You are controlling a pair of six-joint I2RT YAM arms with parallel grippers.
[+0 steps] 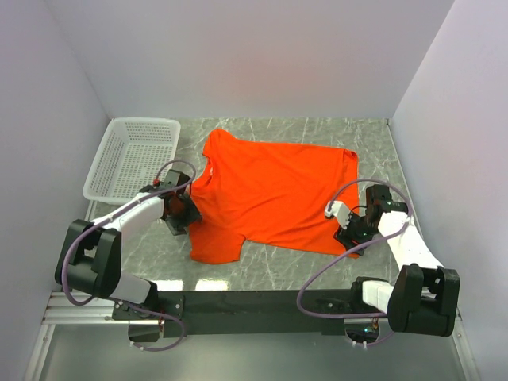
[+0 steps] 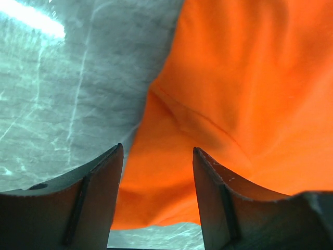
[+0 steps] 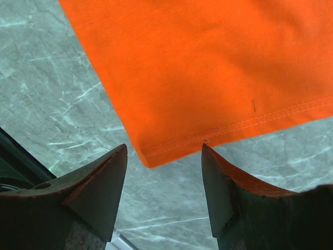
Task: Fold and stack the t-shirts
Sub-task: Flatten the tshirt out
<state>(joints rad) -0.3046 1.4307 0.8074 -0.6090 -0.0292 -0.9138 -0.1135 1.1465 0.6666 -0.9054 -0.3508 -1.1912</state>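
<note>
Because the right arm crosses over it in the overhead view, the near right corner of the t-shirt (image 1: 274,194) is partly hidden there; the right wrist camera shows that corner, with its double-stitched hem, lying flat on the table (image 1: 317,266). The right gripper (image 3: 164,148) hangs just above it, jaws well apart and gripping nothing. The left gripper (image 2: 157,151) sits at the shirt's left edge below the sleeve, its jaws also spread, with a seamed fold of orange cloth showing between them but not pinched. The collar lies close to that gripper and is too small for any writing to be made out. The shirt is spread open across the middle of the grey-green marbled tabletop, which catches a bright glare. A white mesh basket (image 1: 143,121) stands at the far left corner, beside the sleeve, and plain pale walls (image 1: 262,55) close in three sides
</note>
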